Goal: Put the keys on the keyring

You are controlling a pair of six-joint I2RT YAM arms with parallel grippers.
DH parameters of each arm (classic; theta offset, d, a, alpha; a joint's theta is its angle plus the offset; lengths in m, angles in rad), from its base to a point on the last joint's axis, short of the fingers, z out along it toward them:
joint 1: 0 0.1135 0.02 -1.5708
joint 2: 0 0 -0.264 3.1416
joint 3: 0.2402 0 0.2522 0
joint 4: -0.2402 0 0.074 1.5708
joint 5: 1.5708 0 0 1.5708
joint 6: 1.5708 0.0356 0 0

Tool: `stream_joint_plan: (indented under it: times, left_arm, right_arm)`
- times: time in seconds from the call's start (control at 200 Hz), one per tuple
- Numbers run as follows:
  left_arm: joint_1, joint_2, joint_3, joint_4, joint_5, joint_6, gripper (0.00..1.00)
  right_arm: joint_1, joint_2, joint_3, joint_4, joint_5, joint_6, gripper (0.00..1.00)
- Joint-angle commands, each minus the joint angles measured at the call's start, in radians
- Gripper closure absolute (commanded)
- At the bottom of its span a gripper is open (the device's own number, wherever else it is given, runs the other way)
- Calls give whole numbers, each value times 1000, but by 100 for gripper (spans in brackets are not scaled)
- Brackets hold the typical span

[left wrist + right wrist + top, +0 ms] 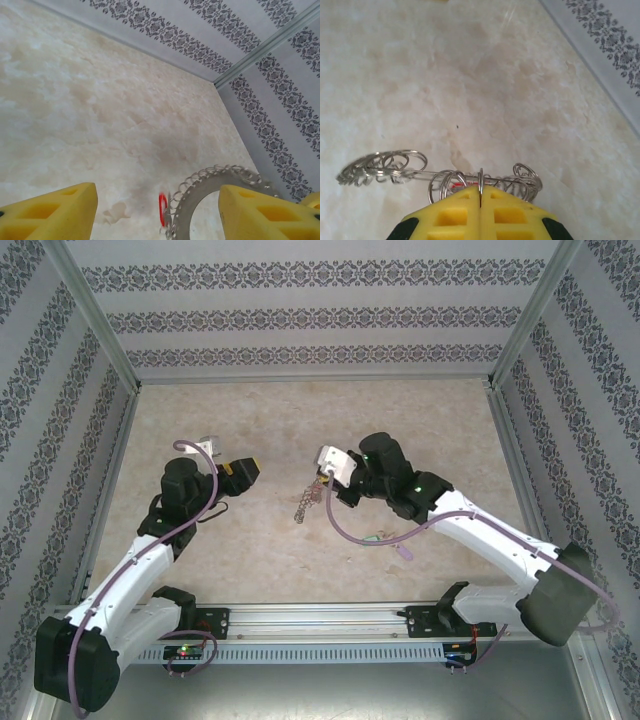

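Note:
My right gripper [480, 199] is shut on one small wire loop at the rim of the keyring [385, 169], which lies edge-on just beyond the fingertips. A bit of the red key tag [454, 186] shows behind the loops. From above, the keyring [305, 502] hangs at the right gripper [323, 483] near the table's middle. My left gripper [157, 217] is open, and between its yellow fingers [50, 212] I see the grey keyring [200, 197] and the red tag [162, 209] beside its rim. The green key [374, 537] and the lilac key [403, 552] lie on the table under the right arm.
The beige marbled table [300, 420] is boxed in by patterned walls [300, 315] on three sides. The left gripper [242, 472] hovers left of the ring. A purple cable [345, 530] loops beside the right arm, close to the loose keys.

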Motion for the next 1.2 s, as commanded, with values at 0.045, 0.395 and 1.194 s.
stream_joint_plan:
  times: [0.045,0.395,1.194]
  left_arm:
    - [-11,-8,69,-62,-15,103,35]
    - [-11,-1,48,17,-57,94,35]
    - [-10,49,55,91,91,219,35]
  right_arm:
    - [104,42,0,-34,266,-257,100]
    - [226,97,-88,168,451,-352,100]
    - [49,74,-113,145,-459,101,100]
